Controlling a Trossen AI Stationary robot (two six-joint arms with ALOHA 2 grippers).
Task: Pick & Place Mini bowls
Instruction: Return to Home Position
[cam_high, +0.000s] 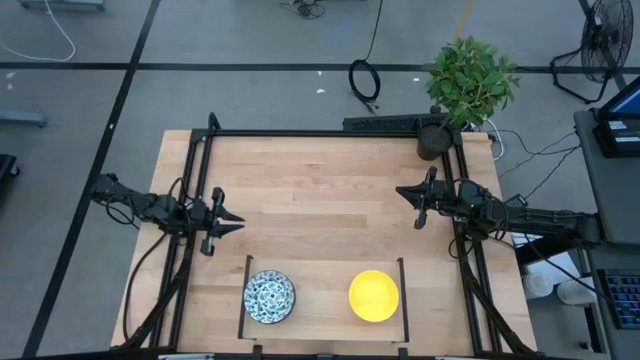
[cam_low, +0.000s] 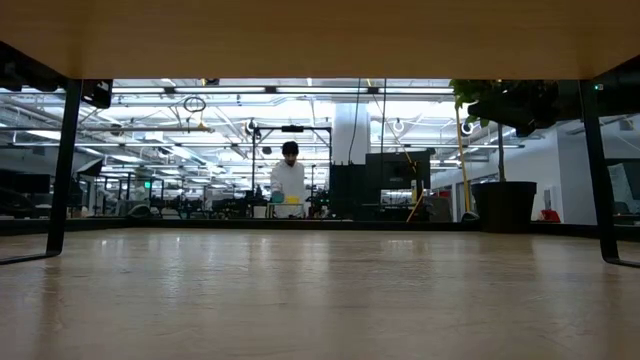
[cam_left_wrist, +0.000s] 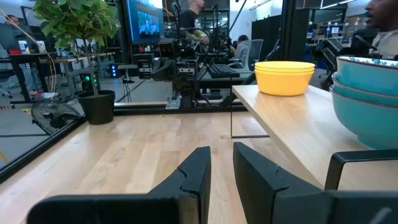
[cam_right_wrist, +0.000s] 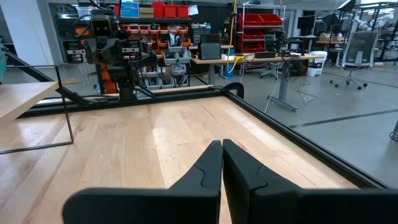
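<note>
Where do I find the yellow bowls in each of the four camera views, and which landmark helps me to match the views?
High view: yellow bowls on the shelf, near the picture's bottom, right of centre.
Low view: not in it.
Left wrist view: yellow bowls stacked, upper right of centre.
Right wrist view: not in it.
Landmark: the dark plant pot, seen in the high, low and left wrist views.
</note>
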